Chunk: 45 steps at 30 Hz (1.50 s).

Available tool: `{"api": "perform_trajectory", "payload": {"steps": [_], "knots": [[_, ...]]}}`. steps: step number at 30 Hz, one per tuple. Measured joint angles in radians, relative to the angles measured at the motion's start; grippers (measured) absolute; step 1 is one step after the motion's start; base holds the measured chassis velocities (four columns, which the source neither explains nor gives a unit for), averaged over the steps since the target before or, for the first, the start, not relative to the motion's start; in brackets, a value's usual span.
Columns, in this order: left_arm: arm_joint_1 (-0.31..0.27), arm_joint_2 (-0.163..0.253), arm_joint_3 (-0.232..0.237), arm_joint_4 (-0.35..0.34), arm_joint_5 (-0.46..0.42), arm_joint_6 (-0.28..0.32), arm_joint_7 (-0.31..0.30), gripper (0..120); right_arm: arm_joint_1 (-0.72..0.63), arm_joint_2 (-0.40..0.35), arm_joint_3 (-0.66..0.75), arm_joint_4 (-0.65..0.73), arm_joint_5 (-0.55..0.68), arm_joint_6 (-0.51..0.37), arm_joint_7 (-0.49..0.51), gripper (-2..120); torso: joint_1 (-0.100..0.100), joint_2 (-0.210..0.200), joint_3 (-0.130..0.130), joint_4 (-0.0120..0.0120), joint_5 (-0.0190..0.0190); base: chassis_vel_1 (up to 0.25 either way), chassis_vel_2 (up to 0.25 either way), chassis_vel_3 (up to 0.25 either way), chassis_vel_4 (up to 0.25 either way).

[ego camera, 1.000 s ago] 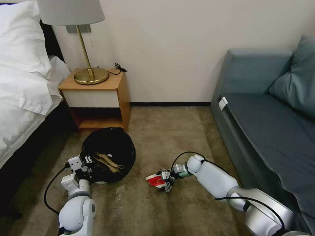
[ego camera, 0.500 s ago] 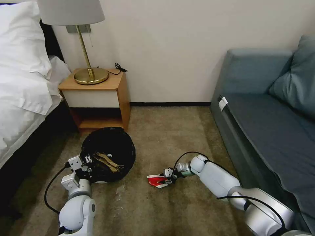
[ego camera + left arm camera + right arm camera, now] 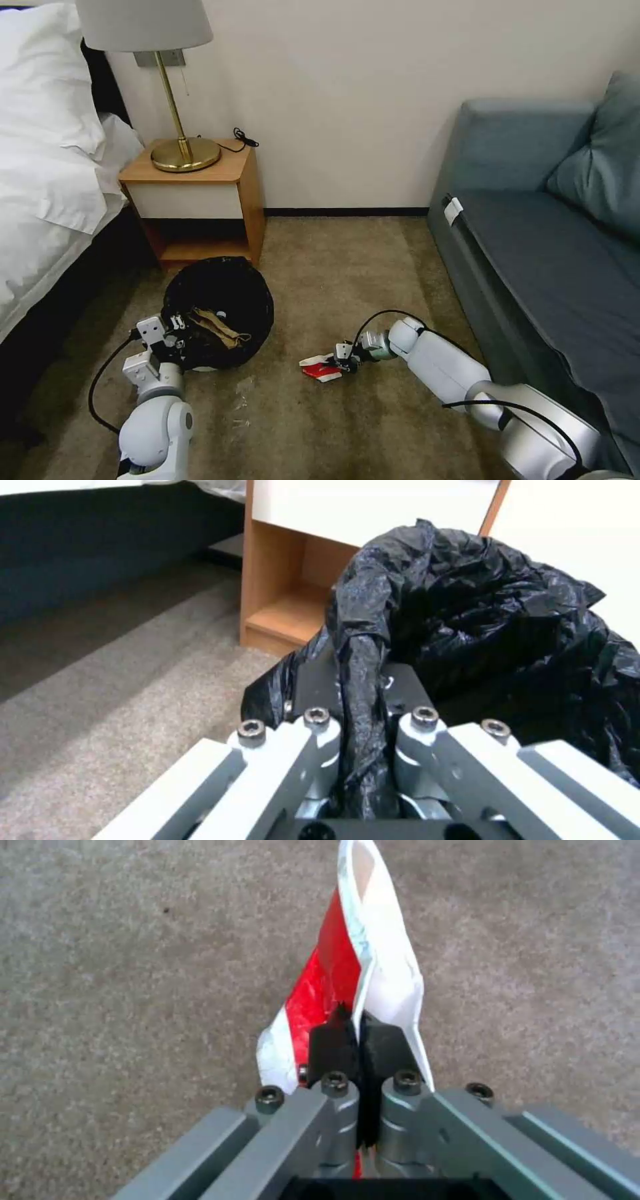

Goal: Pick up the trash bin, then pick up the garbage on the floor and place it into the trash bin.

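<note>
The trash bin (image 3: pixel 220 303), lined with a crinkly black bag (image 3: pixel 480 620), stands on the carpet in front of the nightstand. My left gripper (image 3: pixel 175 333) is shut on the bag-covered rim (image 3: pixel 363 680) at the bin's near left side. Brown wrapper-like garbage (image 3: pixel 217 329) lies inside the bin. To the right of the bin, a crushed red-and-white paper cup (image 3: pixel 318 367) lies low at the carpet. My right gripper (image 3: pixel 340 360) is shut on the cup's edge (image 3: pixel 360 985), its black pads (image 3: pixel 331 1050) pinching the paper.
A wooden nightstand (image 3: pixel 200 200) with a brass lamp (image 3: pixel 180 150) stands behind the bin. The bed (image 3: pixel 47 173) runs along the left. A blue-grey sofa (image 3: pixel 547 247) lines the right side. Open carpet (image 3: pixel 333 280) lies between them.
My right gripper has closed on the paper cup and shifted slightly right. The left arm and the bin have moved slightly left.
</note>
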Motion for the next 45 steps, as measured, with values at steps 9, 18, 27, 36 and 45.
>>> {"api": "perform_trajectory", "payload": {"steps": [9, 18, 27, 36, 45], "knots": [[-0.015, -0.001, 0.004, 0.025, -0.001, 0.000, 0.000, 5, -0.007, -0.030, 0.128, 0.065, 0.094, -0.003, 0.086, 0, 0.000, 0.000, 0.000, -0.0001, -0.0001, 0.000, 0.000, 0.000, 0.000], [-0.020, 0.005, 0.013, 0.044, -0.002, -0.001, -0.001, 5, -0.046, -0.050, 0.294, 0.219, 0.228, 0.013, 0.298, 0, 0.000, 0.000, 0.000, -0.0002, -0.0002, 0.000, 0.000, 0.000, 0.000], [-0.014, 0.005, 0.026, 0.046, 0.000, -0.002, 0.000, 5, -0.070, -0.048, 0.297, 0.411, 0.340, 0.059, 0.428, 0, 0.000, 0.000, 0.000, 0.0000, -0.0001, 0.000, 0.000, 0.000, 0.000], [-0.012, 0.010, 0.019, 0.041, -0.003, -0.004, 0.003, 5, -0.102, -0.061, 0.193, 0.662, 0.476, 0.016, 0.517, 0, 0.000, 0.000, 0.000, 0.0000, 0.0000, 0.000, 0.000, 0.000, 0.000], [-0.012, -0.001, 0.030, 0.040, 0.006, -0.006, 0.006, 5, -0.104, -0.036, 0.058, 0.758, 0.475, 0.000, 0.542, 0, 0.000, 0.000, 0.000, 0.0001, -0.0002, 0.000, 0.000, 0.000, 0.000]]}}
